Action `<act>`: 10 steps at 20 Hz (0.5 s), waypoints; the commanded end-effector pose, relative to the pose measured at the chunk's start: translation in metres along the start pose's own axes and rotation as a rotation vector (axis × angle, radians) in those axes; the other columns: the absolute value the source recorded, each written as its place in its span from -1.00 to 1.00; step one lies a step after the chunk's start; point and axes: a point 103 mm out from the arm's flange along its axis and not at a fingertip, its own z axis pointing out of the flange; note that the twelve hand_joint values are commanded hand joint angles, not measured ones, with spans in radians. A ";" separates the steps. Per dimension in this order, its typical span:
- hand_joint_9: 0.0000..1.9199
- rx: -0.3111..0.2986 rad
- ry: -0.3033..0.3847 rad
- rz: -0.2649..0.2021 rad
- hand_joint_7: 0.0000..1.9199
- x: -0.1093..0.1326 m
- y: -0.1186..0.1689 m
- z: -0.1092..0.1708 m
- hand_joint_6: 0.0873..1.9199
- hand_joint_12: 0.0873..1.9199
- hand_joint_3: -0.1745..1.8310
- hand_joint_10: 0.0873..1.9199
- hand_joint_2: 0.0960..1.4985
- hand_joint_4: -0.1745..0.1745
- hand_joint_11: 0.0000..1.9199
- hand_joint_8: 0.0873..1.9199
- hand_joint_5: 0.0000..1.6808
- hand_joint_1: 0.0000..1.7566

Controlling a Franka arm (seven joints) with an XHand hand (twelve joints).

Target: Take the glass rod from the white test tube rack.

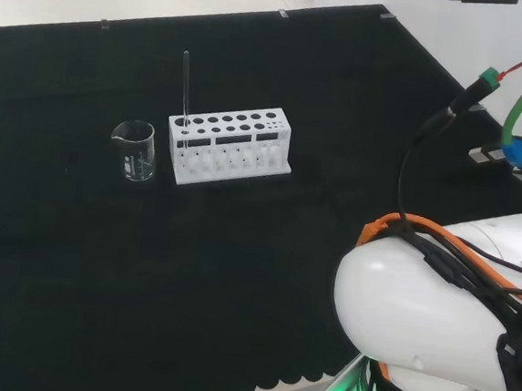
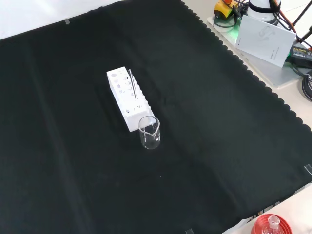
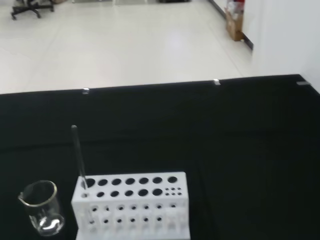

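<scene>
black cloth [image 1: 239, 239] covers the bench, pale floor beyond its far edge. on it stands a white plastic test tube rack [image 1: 233, 149] [image 2: 127, 104] [image 3: 132, 206] with rows of round holes. a thin clear glass rod [image 1: 185, 88] [image 2: 131, 84] [image 3: 79, 157] rises upright from a hole at the rack's end nearest a small clear glass beaker [image 1: 134, 151] [image 2: 149, 132] [image 3: 42, 207], which stands just beside the rack. whether the hand's fingers are wide or closed, i cannot tell.
</scene>
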 end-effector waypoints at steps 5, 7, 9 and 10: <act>-1.00 0.075 -0.015 -0.062 -1.00 0.023 0.038 0.029 -1.00 0.18 -0.59 -0.27 0.11 0.22 -1.00 -0.41 -0.82 -0.52; -1.00 0.099 -0.075 -0.089 -1.00 0.024 0.050 0.036 -1.00 0.18 -0.60 -0.26 0.10 0.22 -1.00 -0.40 -0.82 -0.53; -1.00 0.105 -0.067 -0.091 -1.00 0.028 0.063 0.041 -1.00 0.18 -0.60 -0.26 0.09 0.23 -1.00 -0.40 -0.81 -0.54; -1.00 0.104 -0.061 -0.092 -1.00 0.031 0.069 0.043 -1.00 0.18 -0.60 -0.26 0.09 0.24 -1.00 -0.40 -0.81 -0.54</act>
